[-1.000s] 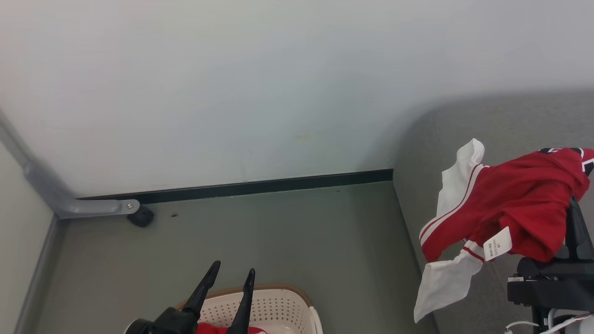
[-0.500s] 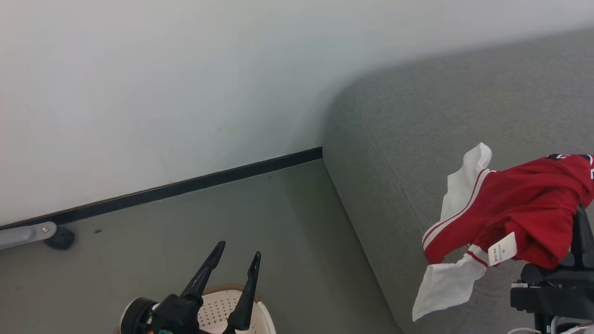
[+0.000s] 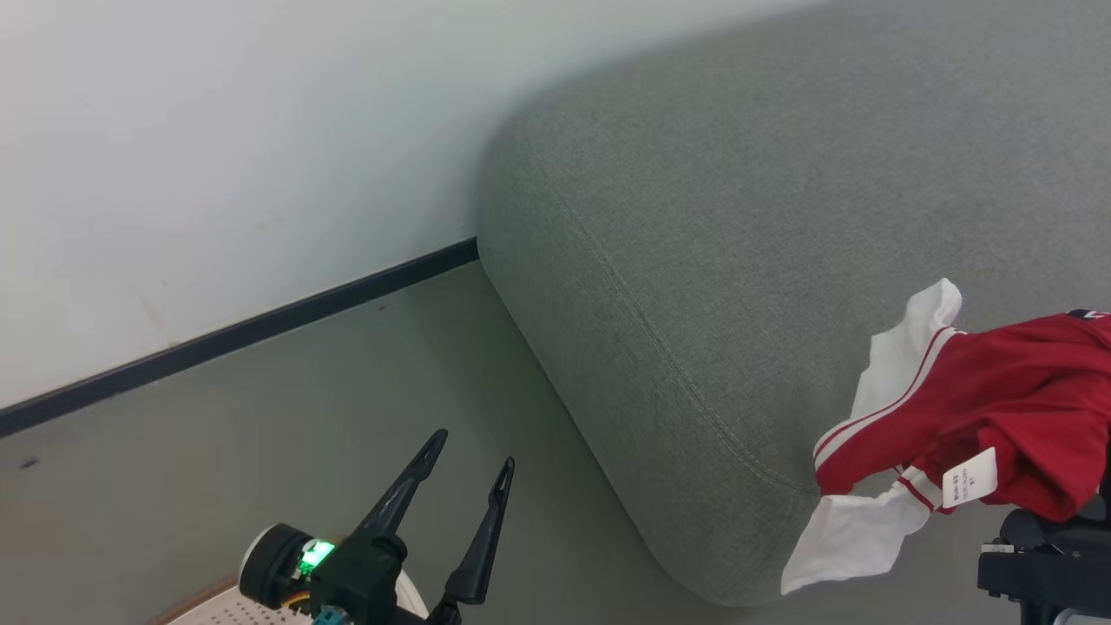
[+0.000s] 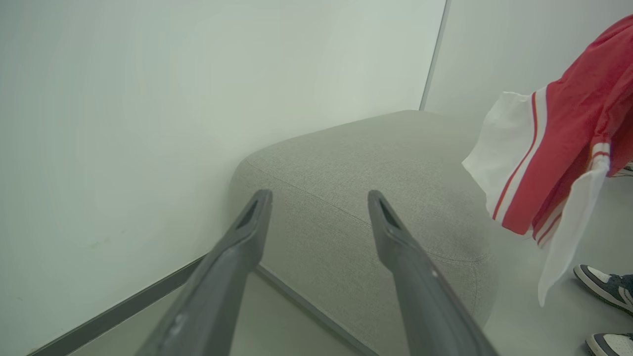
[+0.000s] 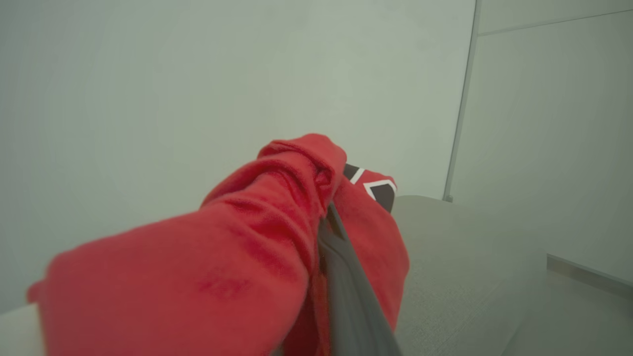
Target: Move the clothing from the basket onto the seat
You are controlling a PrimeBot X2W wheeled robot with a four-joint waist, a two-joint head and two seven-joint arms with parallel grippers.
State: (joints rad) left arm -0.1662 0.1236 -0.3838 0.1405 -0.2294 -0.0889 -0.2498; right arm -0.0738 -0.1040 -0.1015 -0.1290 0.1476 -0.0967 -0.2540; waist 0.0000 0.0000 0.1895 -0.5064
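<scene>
by the sofa's (image 3: 694,260) near corner: red and white clothing (image 3: 998,391) hangs in the air, white end dangling past the cushion edge
right gripper (image 5: 341,247): clamped on the clothing, fingers mostly buried in red cloth
left gripper (image 3: 476,447): jaws wide apart, empty, above the floor
basket (image 3: 204,609): sliver of rim at lower left, under the left arm

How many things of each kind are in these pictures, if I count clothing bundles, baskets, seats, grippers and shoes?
clothing, one red and white bundle: 1
basket, only a sliver at the picture's edge: 1
seat: 1
grippers, the left gripper and the right gripper: 2
shoes: 2
Total: 7
</scene>
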